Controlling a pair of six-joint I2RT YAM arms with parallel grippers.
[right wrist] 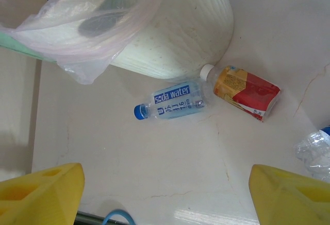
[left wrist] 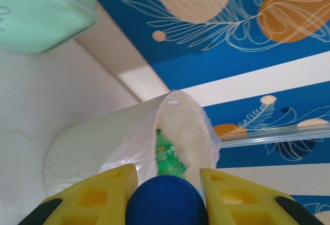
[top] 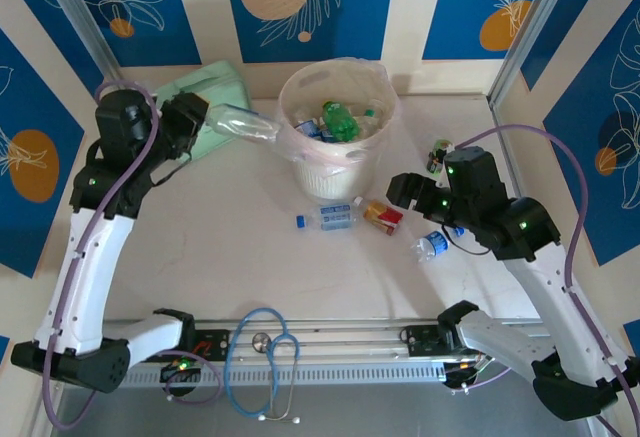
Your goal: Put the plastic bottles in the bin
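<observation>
While the left end effector (top: 212, 117) is clamped on a clear bottle (top: 248, 125), that bottle hangs above the tabletop (top: 230, 267) with its long axis running left to right. Its free end points at the bin (top: 330, 179) and stops just short of the rim. From the left wrist, a rounded blue part of the bottle sits between the yellow fingers (left wrist: 95, 199); which end it is cannot be told.

The bin stands upright at the back centre, its clear liner (top: 385, 82) folded over the rim. A green bottle (top: 340, 120) lies among others inside.

Three bottles lie on their sides in front of the bin. The soda water bottle (top: 330, 218) lies left to right with its blue cap to the left. The red-and-yellow bottle (top: 384, 217), just to its right, points its white cap toward the bin's base. A crumpled clear bottle (top: 432, 247) lies further right, below the right arm.

The right end effector (right wrist: 165, 199) hovers over these with its fingers spread wide, holding nothing.

A mint-green case (top: 225, 92) lies behind the left end effector. A small dark cylinder (top: 438, 157) stands right of the bin, and a stethoscope (top: 262, 357) lies by the arm bases.
</observation>
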